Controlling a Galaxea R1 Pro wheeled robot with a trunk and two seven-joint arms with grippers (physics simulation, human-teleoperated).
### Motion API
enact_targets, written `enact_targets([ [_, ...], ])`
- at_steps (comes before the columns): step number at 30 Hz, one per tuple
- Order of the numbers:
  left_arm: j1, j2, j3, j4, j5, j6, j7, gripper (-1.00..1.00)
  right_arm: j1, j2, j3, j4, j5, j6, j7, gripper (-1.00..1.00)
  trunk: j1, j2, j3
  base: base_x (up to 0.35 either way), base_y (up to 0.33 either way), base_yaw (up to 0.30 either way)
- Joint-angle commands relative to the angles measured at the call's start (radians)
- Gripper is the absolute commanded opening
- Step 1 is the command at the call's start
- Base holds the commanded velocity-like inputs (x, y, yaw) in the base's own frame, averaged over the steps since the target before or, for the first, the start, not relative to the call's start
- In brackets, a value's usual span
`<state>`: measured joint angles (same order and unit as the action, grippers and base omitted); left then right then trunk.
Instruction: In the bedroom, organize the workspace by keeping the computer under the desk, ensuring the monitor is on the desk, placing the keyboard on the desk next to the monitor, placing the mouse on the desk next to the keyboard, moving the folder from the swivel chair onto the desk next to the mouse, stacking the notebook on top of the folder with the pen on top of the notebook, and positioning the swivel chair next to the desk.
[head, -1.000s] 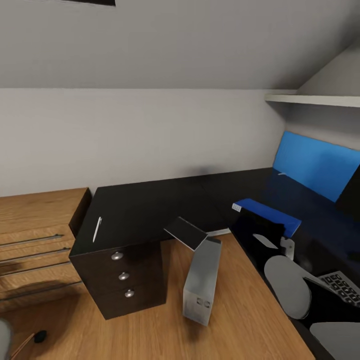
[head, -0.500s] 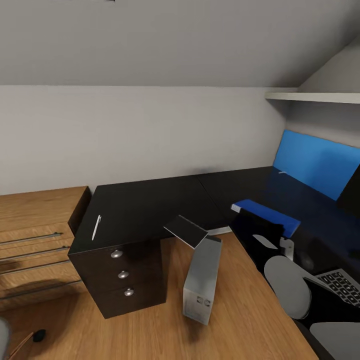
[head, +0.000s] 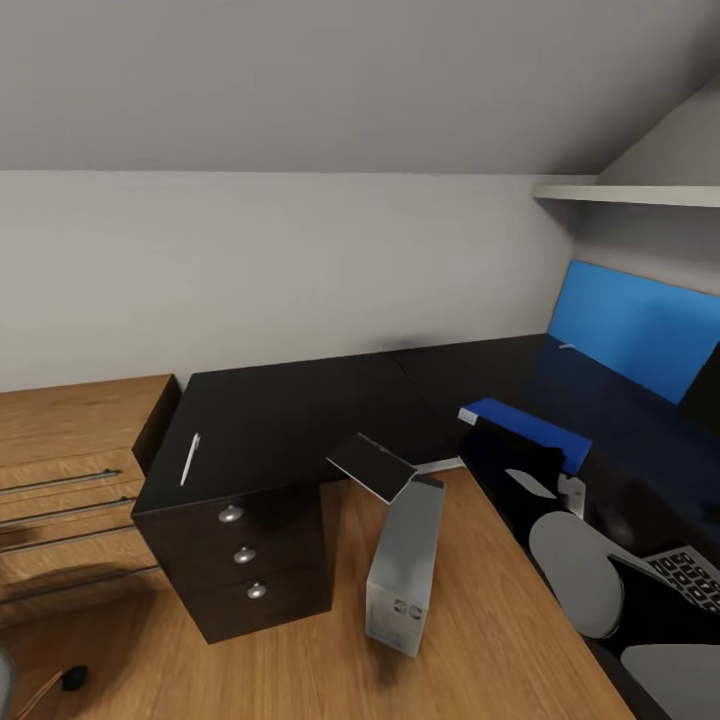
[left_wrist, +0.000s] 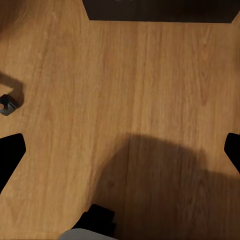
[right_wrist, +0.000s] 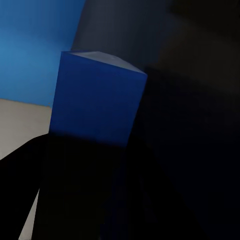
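The glossy black desk runs in an L along the wall. The white pen lies near its left end, above the drawer unit. The black notebook lies at the desk's front edge, jutting out over the grey computer, which stands on the floor beside the drawers. The blue folder hangs over the desk's right wing with my right gripper shut on it; in the right wrist view the folder sticks out from the dark fingers. The keyboard and the monitor's corner sit at the right edge. My left gripper is open over wooden floor.
A wooden chest of drawers stands left of the desk. The blue back panel and a white shelf are at the right. A small black object lies on the floor at the lower left, also in the left wrist view.
The whole head view has drifted slightly. The folder and my right arm have crept a little to the left. Pen, notebook and computer stay put.
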<state>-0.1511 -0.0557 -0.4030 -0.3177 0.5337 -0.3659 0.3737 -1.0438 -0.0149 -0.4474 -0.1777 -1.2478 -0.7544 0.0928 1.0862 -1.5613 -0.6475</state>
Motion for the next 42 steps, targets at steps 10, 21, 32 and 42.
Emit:
enact_targets([
  [10,-0.001,0.0,-0.01,0.0,0.008,-0.004,0.008,1.0,-0.001,-0.005,0.001,0.0,-0.01,0.0,0.008,-1.0,0.0,0.0,-0.001,0.007,0.0,0.0],
  [21,-0.001,0.0,-0.008,0.0,0.008,-0.004,0.008,1.0,-0.001,-0.008,0.002,-0.002,-0.01,0.0,0.005,-1.0,0.0,0.0,-0.001,0.0,0.0,0.0],
  [32,-0.001,0.001,-0.006,0.0,0.011,-0.004,0.008,1.0,-0.001,-0.01,0.003,-0.002,-0.009,-0.002,0.004,-1.0,0.0,0.0,-0.001,-0.106,0.0,0.0],
  [42,-0.001,0.0,-0.007,0.0,0.012,-0.004,0.008,1.0,-0.001,-0.01,0.003,-0.003,-0.007,-0.002,0.004,-1.0,0.0,0.0,-0.001,-0.003,0.0,0.0],
])
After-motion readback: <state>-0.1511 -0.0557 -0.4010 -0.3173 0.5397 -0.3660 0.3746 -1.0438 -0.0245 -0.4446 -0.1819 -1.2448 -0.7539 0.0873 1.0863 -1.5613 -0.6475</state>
